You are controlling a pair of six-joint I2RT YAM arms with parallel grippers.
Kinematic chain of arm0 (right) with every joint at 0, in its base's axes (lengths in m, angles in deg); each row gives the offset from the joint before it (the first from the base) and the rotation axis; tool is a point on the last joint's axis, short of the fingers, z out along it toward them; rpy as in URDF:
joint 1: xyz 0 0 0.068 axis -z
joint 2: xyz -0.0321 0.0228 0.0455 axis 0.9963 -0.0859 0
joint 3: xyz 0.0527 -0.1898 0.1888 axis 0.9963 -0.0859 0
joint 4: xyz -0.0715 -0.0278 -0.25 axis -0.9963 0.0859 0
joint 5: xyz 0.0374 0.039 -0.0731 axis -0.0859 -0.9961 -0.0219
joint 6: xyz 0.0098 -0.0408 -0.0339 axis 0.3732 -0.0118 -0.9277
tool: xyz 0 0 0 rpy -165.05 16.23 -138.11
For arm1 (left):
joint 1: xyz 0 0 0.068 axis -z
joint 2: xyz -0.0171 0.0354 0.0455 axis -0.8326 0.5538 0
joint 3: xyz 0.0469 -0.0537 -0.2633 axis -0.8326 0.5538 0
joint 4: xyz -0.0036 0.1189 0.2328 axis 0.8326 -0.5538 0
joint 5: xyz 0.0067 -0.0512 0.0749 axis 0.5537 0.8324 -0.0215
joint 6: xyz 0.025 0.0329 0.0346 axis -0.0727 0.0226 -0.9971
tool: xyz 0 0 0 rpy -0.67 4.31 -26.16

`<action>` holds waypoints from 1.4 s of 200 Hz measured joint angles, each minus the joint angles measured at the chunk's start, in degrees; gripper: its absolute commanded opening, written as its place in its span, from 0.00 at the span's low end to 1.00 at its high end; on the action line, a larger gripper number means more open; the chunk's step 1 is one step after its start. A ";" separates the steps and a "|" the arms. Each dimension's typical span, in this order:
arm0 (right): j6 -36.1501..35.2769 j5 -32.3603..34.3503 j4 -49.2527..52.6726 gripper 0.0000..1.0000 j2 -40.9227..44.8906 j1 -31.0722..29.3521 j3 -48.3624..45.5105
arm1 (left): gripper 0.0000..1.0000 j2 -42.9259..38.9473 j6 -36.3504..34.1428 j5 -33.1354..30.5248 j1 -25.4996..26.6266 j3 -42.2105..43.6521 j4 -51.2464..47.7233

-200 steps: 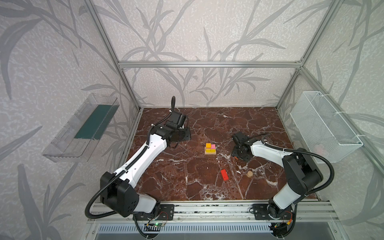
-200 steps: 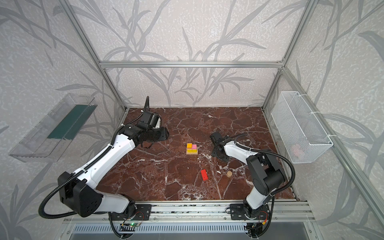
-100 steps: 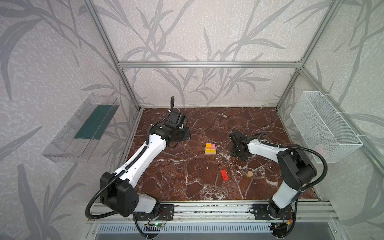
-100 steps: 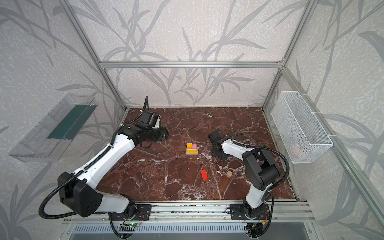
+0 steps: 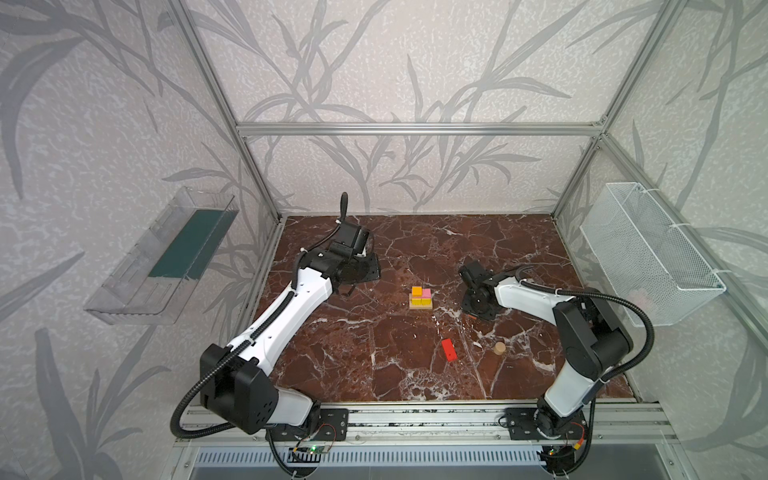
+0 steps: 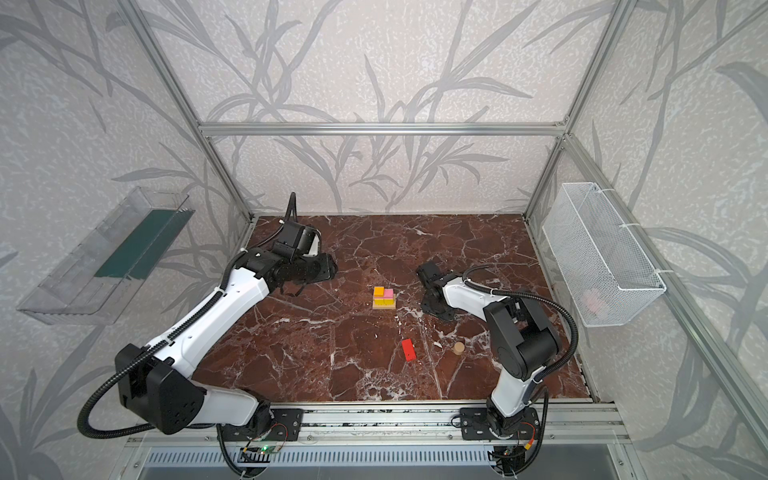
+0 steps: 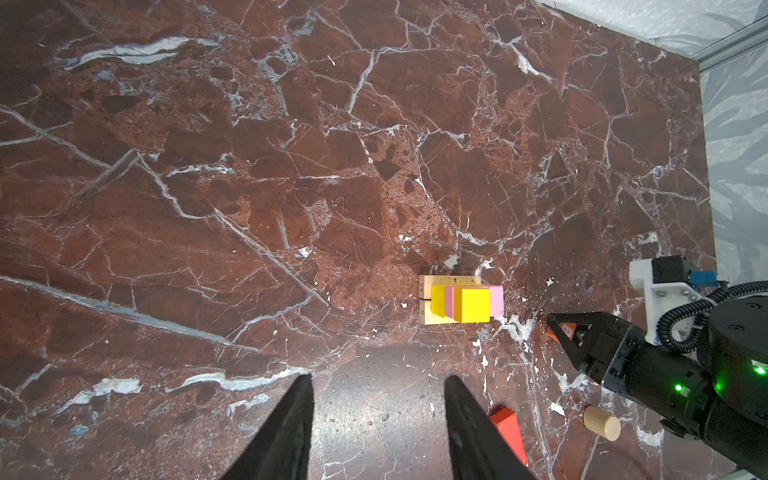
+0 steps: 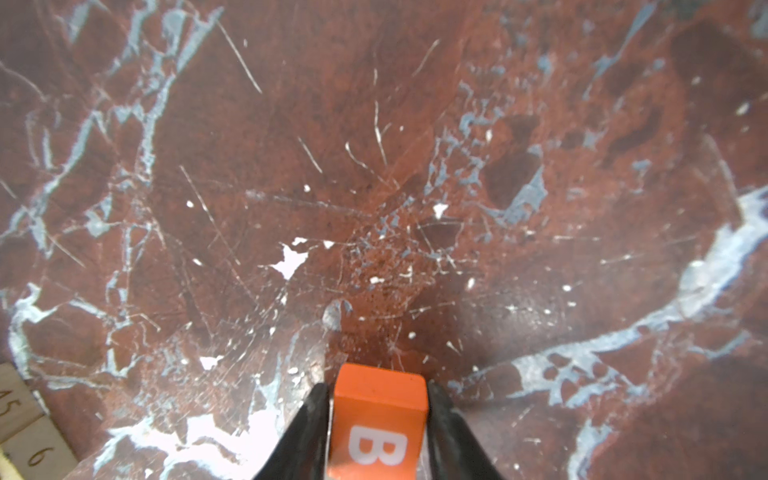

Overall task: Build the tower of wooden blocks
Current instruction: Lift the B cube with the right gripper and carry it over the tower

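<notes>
The right gripper (image 8: 377, 386) clamps the orange-red cube (image 8: 380, 419) marked B. The left gripper (image 7: 378, 377) hangs open, well apart from the tower (image 7: 459, 305)

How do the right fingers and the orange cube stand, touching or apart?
Touching. The right wrist view shows both fingers flush against the orange cube's sides.

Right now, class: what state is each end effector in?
Left end effector: open, empty.
Right end effector: closed on the orange cube.
</notes>
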 measured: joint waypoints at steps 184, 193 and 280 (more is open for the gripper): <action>-1.75 1.77 4.81 0.32 -1.40 -1.79 2.43 | 0.50 0.02 0.00 1.01 -0.04 0.63 0.11; -1.84 1.79 5.03 0.30 -1.40 -1.81 2.69 | 0.50 0.02 0.00 1.01 -0.04 0.63 0.11; -6.12 1.70 11.41 0.28 -1.38 -5.70 14.29 | 0.48 0.02 0.17 1.88 -0.04 2.78 1.27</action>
